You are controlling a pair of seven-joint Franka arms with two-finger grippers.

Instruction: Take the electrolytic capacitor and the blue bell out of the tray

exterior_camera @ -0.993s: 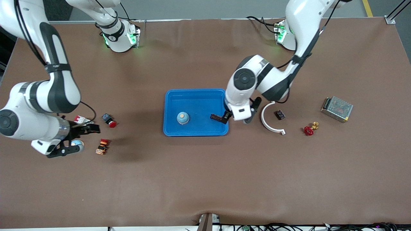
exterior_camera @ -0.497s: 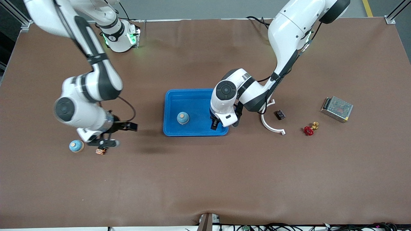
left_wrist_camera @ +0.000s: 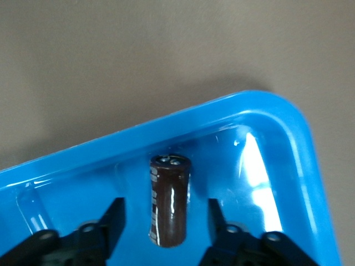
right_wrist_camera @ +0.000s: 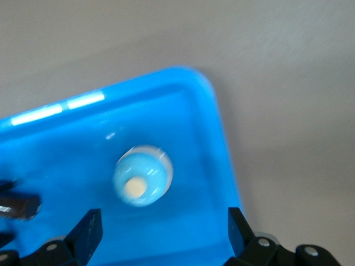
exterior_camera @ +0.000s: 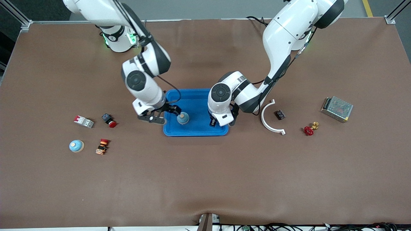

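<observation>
Possibly the capacitor [left_wrist_camera: 169,208], low in the frame inside my open left pincer [left_wrist_camera: 165,213], rolls along the tray [left_wrist_camera: 299,127], or my open right pincer [right_wrist_camera: 163,217] over the bell [right_wrist_camera: 143,176] bumps the left.

From across the table the left gripper [exterior_camera: 214,123] sits under its own wrist, so the capacitor [left_wrist_camera: 168,200] in the tray [exterior_camera: 196,131] can't be seen there.

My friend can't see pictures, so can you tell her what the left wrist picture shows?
A dark brown capacitor lies in a corner of the bright blue tray, between the two black fingers of the left hand, which are not touching it yet. Brown table shows past the tray's rim.
</observation>
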